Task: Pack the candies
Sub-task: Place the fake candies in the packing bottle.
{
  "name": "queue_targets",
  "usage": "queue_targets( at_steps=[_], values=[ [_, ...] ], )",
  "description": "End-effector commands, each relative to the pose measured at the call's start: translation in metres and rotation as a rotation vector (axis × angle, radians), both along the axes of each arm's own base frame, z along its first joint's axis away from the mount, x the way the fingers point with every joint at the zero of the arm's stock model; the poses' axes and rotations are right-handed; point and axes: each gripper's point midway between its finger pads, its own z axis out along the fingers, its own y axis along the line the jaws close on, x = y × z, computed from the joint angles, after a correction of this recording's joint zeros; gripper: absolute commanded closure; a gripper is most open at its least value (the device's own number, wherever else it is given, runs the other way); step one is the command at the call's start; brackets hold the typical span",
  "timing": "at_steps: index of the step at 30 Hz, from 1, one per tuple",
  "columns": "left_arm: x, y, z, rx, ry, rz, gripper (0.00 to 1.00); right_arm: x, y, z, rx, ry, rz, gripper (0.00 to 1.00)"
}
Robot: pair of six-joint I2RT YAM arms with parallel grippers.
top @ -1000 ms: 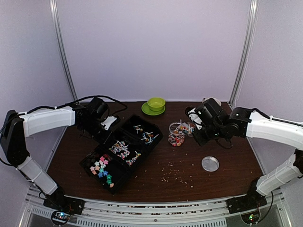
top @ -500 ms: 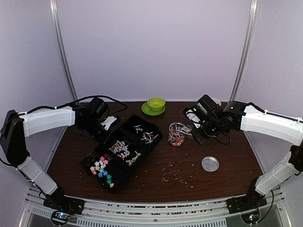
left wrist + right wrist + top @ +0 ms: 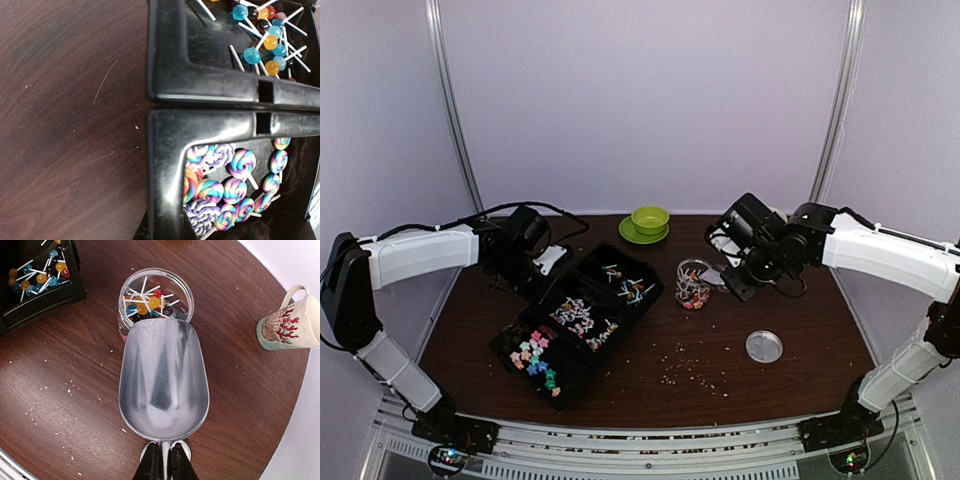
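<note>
As the right arm stretches inward, the right gripper (image 3: 161, 454) clamps a metal scoop (image 3: 163, 380) over the jar (image 3: 188, 286) of lollipops (image 3: 152, 302); on the left gripper (image 3: 550, 261), the jaws cannot be made out.

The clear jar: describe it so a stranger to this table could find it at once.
Start at the black divided tray on the brown table; just to its right stands the jar. It alone is round, see-through and open-topped, with ball lollipops on white sticks inside and a metal scoop at its rim.
</note>
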Motion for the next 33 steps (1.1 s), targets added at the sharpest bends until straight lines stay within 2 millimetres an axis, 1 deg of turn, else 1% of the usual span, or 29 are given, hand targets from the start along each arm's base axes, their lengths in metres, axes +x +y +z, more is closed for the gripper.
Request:
queue_targets(
  at_steps=[1, 10, 15, 19, 21, 26, 29, 33],
  values=[
    [0.018, -0.017, 0.038, -0.115, -0.093, 0.005, 1.00, 0.003, 0.001, 0.010, -0.007, 0.000, 0.002, 1.00],
    [0.019, -0.017, 0.037, -0.112, -0.091, 0.007, 1.00, 0.006, 0.003, 0.010, -0.034, 0.018, 0.009, 1.00],
    [0.020, -0.014, 0.035, -0.104, -0.085, 0.017, 1.00, 0.013, 0.002, 0.025, -0.002, -0.051, -0.019, 1.00],
    [0.022, -0.009, 0.030, -0.089, -0.075, 0.033, 1.00, 0.025, 0.000, 0.042, 0.055, -0.167, -0.062, 1.00],
    [0.023, -0.007, 0.028, -0.076, -0.074, 0.042, 1.00, 0.027, -0.001, 0.045, 0.078, -0.195, -0.075, 1.00],
    [0.028, 0.001, 0.020, -0.051, -0.060, 0.066, 1.00, 0.027, 0.000, 0.039, 0.103, -0.208, -0.084, 1.00],
    [0.033, 0.010, 0.017, -0.041, -0.054, 0.093, 1.00, 0.025, -0.001, 0.034, 0.111, -0.205, -0.086, 1.00],
    [0.045, 0.028, 0.009, -0.030, -0.035, 0.154, 1.00, 0.023, -0.001, 0.031, 0.133, -0.208, -0.086, 1.00]
  ],
)
